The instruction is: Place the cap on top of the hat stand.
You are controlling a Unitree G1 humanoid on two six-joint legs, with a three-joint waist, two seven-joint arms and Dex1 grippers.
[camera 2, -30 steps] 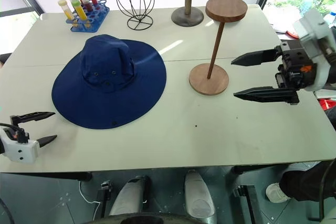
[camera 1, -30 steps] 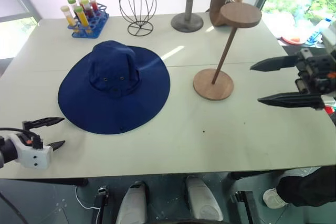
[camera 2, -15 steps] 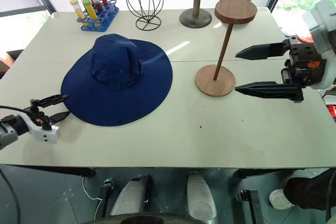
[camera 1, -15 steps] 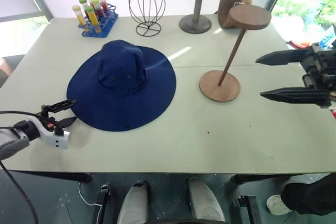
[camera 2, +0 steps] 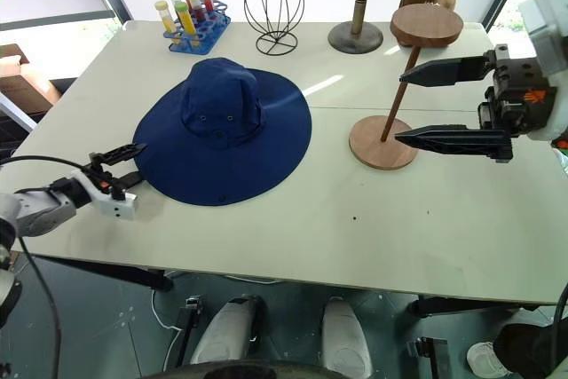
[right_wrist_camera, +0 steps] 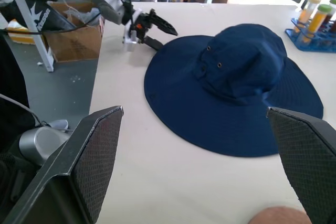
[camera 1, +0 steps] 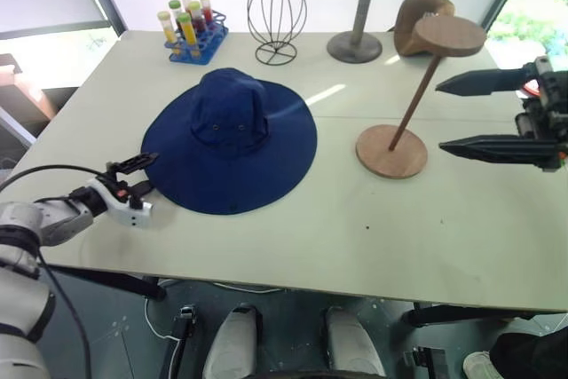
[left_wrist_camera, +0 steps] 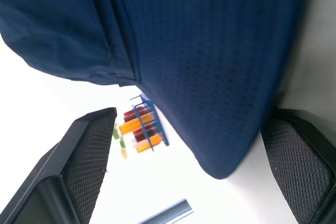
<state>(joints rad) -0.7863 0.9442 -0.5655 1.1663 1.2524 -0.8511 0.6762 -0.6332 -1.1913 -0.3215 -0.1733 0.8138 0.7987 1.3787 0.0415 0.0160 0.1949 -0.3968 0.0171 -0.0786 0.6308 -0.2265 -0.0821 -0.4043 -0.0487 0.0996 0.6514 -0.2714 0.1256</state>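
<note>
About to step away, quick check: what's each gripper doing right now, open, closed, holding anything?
Left gripper: open, empty, at the brim edge of the cap.
Right gripper: open, empty, beside the hat stand.

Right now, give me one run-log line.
navy sun hat: flat on table | left pincer: open at brim edge | wooden hat stand: bare | right pincer: open

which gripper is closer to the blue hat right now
Left. The left gripper sits open at the brim edge of the cap, on the side away from the hat stand. The right gripper hangs open beyond the hat stand, well clear of the cap.
</note>
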